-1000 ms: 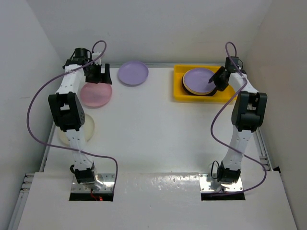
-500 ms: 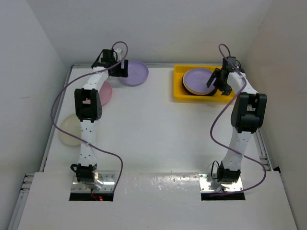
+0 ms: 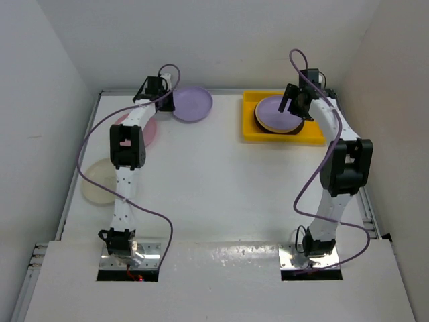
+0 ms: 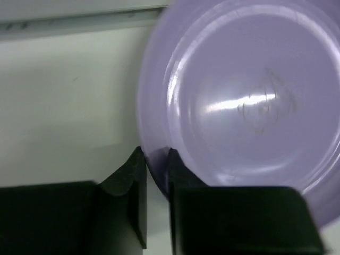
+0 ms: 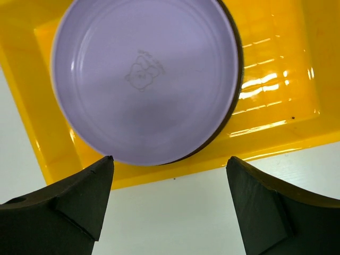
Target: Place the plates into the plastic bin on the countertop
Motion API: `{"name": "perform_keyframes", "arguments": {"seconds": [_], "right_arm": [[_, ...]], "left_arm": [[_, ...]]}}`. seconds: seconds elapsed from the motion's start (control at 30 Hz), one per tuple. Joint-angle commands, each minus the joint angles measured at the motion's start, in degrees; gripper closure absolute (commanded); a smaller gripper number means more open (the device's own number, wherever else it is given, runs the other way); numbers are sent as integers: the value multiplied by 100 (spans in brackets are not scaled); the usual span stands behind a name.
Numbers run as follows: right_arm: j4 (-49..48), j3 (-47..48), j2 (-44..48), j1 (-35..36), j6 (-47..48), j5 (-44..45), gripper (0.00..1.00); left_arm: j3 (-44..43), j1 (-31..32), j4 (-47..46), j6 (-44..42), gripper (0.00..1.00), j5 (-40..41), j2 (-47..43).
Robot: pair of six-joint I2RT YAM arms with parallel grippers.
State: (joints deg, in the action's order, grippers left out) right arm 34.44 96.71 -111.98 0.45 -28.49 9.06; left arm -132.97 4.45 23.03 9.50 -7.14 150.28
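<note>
A lilac plate (image 3: 194,104) lies at the back of the white countertop (image 3: 221,181). My left gripper (image 3: 165,100) is shut on this plate's left rim. In the left wrist view the rim sits pinched between the two black fingers (image 4: 180,175), and the lilac plate (image 4: 244,95) fills the right side. The yellow plastic bin (image 3: 249,131) stands at the back right. It holds another lilac plate (image 3: 275,113) stacked on a dark-rimmed plate (image 5: 238,79). My right gripper (image 3: 295,102) hovers open over the bin, empty, with the stacked lilac plate (image 5: 143,79) and the bin wall (image 5: 276,122) below it.
A pink plate (image 3: 149,129) lies at the back left, partly hidden by the left arm. A cream plate (image 3: 98,182) rests near the left edge. Walls close in the countertop at the back and on both sides.
My left gripper swung right from the pink plate to the lilac plate and shut on its rim, and the plate shifted slightly right. My right gripper drew back over the bin, opening wider.
</note>
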Motion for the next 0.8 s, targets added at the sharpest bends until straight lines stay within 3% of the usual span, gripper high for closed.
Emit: {"name": "perform_keyframes", "arguments": {"seconds": [0.0, 0.03, 0.17, 0.23, 0.3, 0.33, 0.43, 0.5, 0.57, 0.63, 0.77], "right_arm": [[-288, 244, 370, 271, 396, 246, 15], [-314, 243, 388, 315, 484, 193, 15], [-482, 252, 502, 841, 1222, -473, 15], [-403, 340, 502, 1122, 1591, -860, 20], [-464, 270, 572, 1464, 1592, -1358, 29], [-568, 218, 538, 1554, 1549, -1528, 40], [-1155, -168, 599, 1950, 1321, -2057, 59], [-1412, -310, 660, 2153, 962, -2205, 51], [-1922, -485, 678, 2249, 705, -2409, 29], [-1976, -512, 608, 2354, 678, -2348, 28], [-1818, -609, 652, 2390, 713, -2154, 36]], "left_arm": [[183, 21, 26, -53, 88, -1594, -34], [236, 21, 26, -53, 99, -1720, -147], [377, -32, 88, -53, 100, -2071, -744], [490, -32, 403, -517, 100, -2265, -1139], [692, -32, 780, -1060, 100, -2319, -1894], [945, 47, 913, -1212, 100, -2319, -2149], [1525, 319, 1448, -1642, 100, -2459, -3035], [1703, 468, 1748, -1766, 100, -2459, -3311], [1879, 705, 2248, -1977, 100, -2459, -3540], [2002, 820, 2512, -2065, 100, -2573, -3654], [2284, 821, 2514, -1838, 100, -3039, -3883]]}}
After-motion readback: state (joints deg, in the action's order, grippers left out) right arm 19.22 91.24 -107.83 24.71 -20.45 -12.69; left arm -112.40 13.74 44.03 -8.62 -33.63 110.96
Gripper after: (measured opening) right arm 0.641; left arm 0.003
